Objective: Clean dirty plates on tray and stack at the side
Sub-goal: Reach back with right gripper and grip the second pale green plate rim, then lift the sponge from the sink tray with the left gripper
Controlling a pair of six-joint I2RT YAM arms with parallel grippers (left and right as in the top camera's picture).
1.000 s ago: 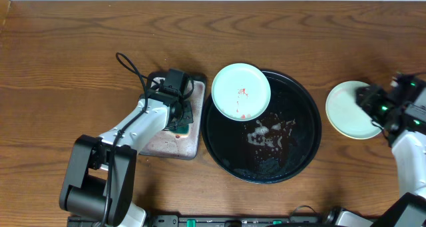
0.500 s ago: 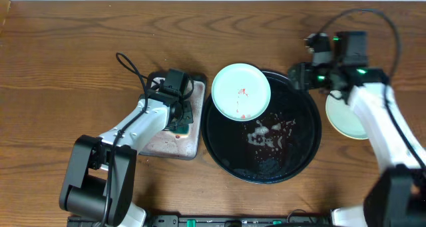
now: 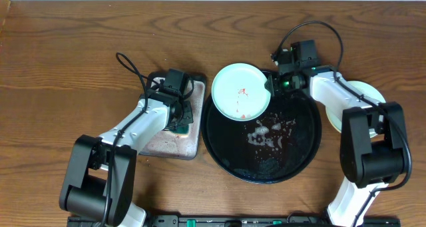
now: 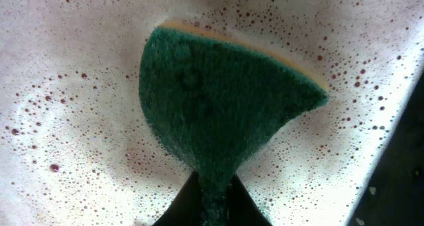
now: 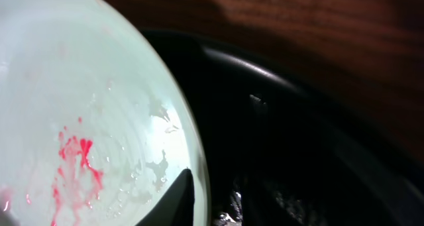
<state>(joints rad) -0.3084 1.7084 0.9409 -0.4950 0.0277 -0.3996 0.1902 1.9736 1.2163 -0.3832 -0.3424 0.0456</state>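
A pale mint plate with red smears rests on the upper left rim of the round black tray. My right gripper is at the plate's right edge. In the right wrist view one finger lies on top of the plate just inside its rim; the other finger is lost against the dark tray. The gripper is closing on the rim. Clean plates lie stacked on the table at the right, partly under my right arm. My left gripper is shut on the teal sponge.
The sponge sits in foamy reddish water in the small rectangular tray, left of the black tray. Foam and wet residue lie in the middle of the black tray. A black cable loops behind the left arm.
My right arm has swung left from the stacked plates at the right to the smeared plate's right rim. The left arm and sponge have not moved.
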